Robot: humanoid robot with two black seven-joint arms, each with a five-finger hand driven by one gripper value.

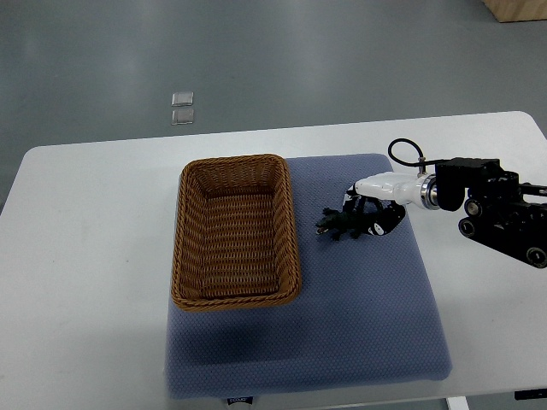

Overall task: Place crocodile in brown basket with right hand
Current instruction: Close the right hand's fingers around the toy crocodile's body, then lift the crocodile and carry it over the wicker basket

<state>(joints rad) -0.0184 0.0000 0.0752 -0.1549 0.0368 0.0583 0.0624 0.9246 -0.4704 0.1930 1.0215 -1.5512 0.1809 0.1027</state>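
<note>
A small dark crocodile toy [335, 225] shows against the blue mat [367, 307], just right of the brown wicker basket [182, 248]. My right hand [369, 215] comes in from the right edge, black fingers [382, 224] under a white wrist cover. They curl down around the crocodile's rear end, and only its front part and legs stick out to the left. Whether the toy is off the mat I cannot tell. The basket holds nothing and stands on the mat's left part. No left arm shows.
The mat lies on a white table [94, 222]. The right forearm with its black cable [408, 152] reaches over the table's right side. Grey floor with two small clear squares [182, 108] lies beyond the far edge.
</note>
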